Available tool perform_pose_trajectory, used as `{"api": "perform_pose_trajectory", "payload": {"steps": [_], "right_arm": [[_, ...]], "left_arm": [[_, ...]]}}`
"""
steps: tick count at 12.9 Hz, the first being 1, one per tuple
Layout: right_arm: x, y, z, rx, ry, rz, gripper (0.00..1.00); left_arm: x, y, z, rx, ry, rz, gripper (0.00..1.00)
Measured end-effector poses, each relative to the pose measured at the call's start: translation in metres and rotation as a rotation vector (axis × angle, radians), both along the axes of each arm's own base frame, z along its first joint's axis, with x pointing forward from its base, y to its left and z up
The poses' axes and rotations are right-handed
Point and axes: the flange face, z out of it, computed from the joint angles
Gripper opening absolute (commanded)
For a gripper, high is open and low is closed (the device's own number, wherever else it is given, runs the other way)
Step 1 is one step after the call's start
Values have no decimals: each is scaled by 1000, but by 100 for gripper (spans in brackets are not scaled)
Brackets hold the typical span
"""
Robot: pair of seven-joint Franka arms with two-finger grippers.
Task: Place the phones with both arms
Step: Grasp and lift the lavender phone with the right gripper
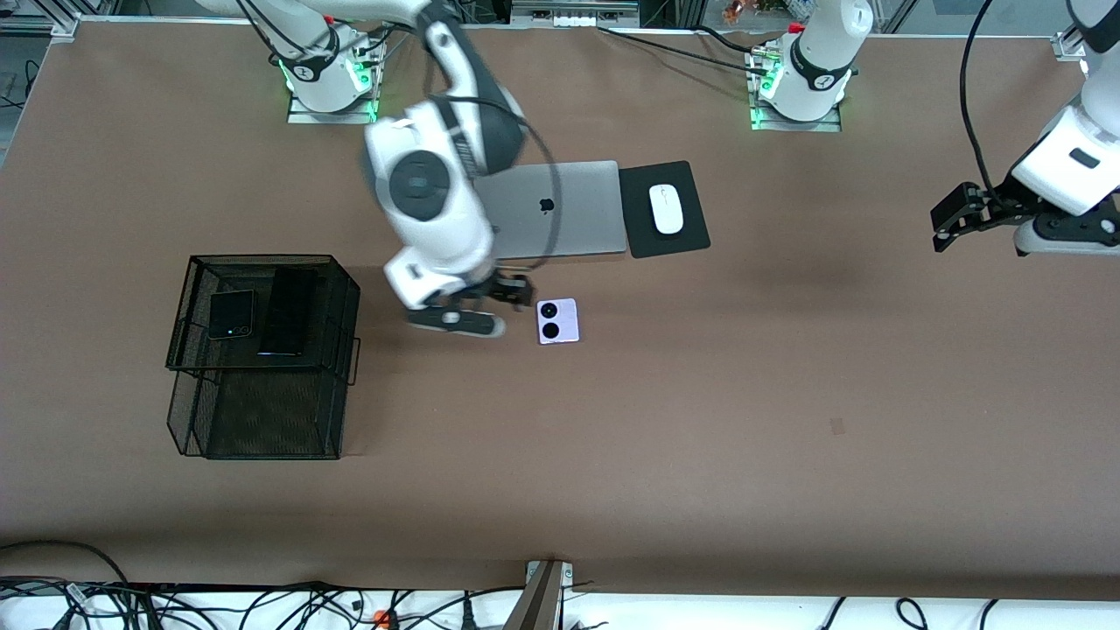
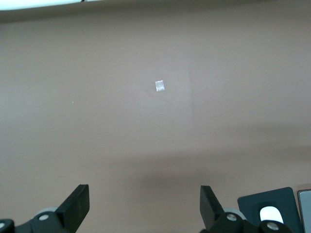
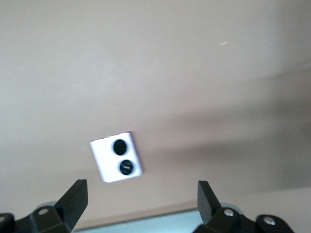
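Observation:
A lavender-white phone [image 1: 557, 320] with two black circles lies flat on the brown table, nearer the front camera than the laptop. My right gripper [image 1: 516, 293] hangs open over the table just beside it, toward the right arm's end. In the right wrist view the phone [image 3: 116, 156] lies ahead of the open, empty right gripper [image 3: 142, 199]. A small square black phone [image 1: 232, 313] and a long slim black phone [image 1: 289, 311] rest on the top tier of a black wire basket [image 1: 343, 289]. My left gripper [image 1: 949, 219] waits open and empty over bare table at the left arm's end [image 2: 144, 201].
A grey closed laptop [image 1: 560, 210] lies beside a black mouse pad [image 1: 678, 241] carrying a white mouse [image 1: 666, 208]. The pad [image 2: 257, 204] and mouse [image 2: 270, 213] also show in the left wrist view. A small pale patch [image 2: 159, 85] marks the table.

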Motion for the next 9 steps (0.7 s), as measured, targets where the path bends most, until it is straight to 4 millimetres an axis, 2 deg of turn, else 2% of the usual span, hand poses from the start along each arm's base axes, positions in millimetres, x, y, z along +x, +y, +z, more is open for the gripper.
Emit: {"api": "perform_pose_trajectory", "payload": {"steps": [2, 3, 6, 9], "right_arm": [[-8, 39, -30, 11, -33, -5, 100], [-12, 51, -45, 10, -47, 1, 100], [-26, 75, -99, -18, -71, 36, 100], [-33, 86, -145, -43, -118, 81, 100]], "left_arm": [[2, 2, -6, 0, 4, 2, 100], [2, 2, -6, 0, 1, 2, 100], [-2, 1, 3, 2, 23, 3, 100], [-3, -1, 21, 1, 10, 1, 100]]}}
